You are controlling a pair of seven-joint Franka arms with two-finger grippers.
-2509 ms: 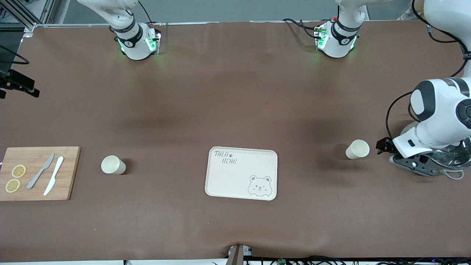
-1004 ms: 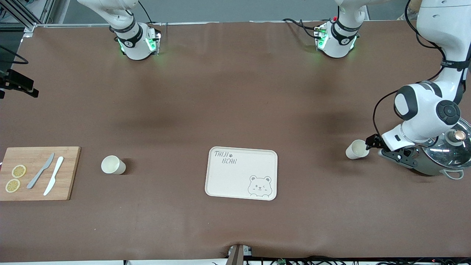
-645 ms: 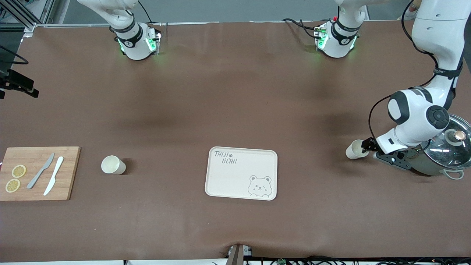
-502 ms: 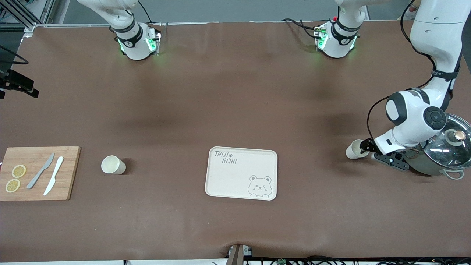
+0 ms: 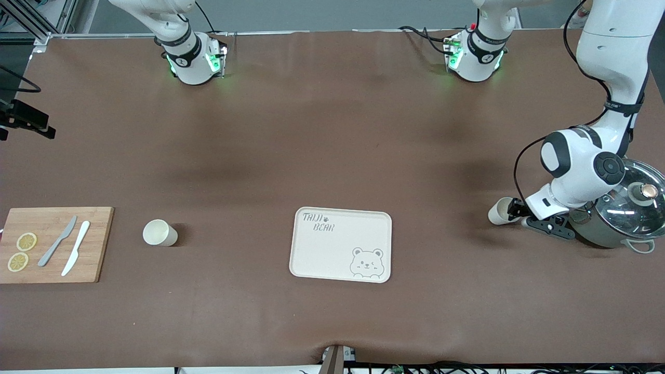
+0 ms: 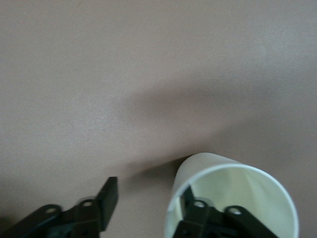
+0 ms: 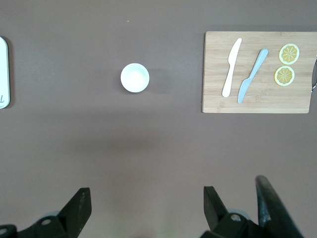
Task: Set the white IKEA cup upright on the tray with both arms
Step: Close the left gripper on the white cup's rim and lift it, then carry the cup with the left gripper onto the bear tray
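Left pincer [image 5: 511,210] has come down at the cup [image 5: 500,212] toward the left arm's end of the counter [image 5: 332,130]; a couple of seconds back it hung beside the pot [image 5: 621,213], clear of the cup. Left wrist view: one finger [image 6: 198,218] inside the cup [image 6: 233,198], the other finger outside the wall, a gap between them. Jaws look partway in; whether they clamp the wall yet, cannot tell. Cup stands upright on the counter, mouth up, apparently not lifted.

Right pincer [image 7: 143,210] waits wide open, holding nothing, high over the counter; at the left edge of the front view.

Also on the counter:
- Tray [image 5: 340,244]: cream, bear drawing, nothing on it, mid-counter, well apart from both cups.
- Cutting board [image 5: 52,244] at the right arm's end, carrying two knives and two lemon slices.
- Second cup [image 5: 159,232], upright, between board and tray.

Judgement: grasp is starting. Lift, carry and placing on the tray are all undone.
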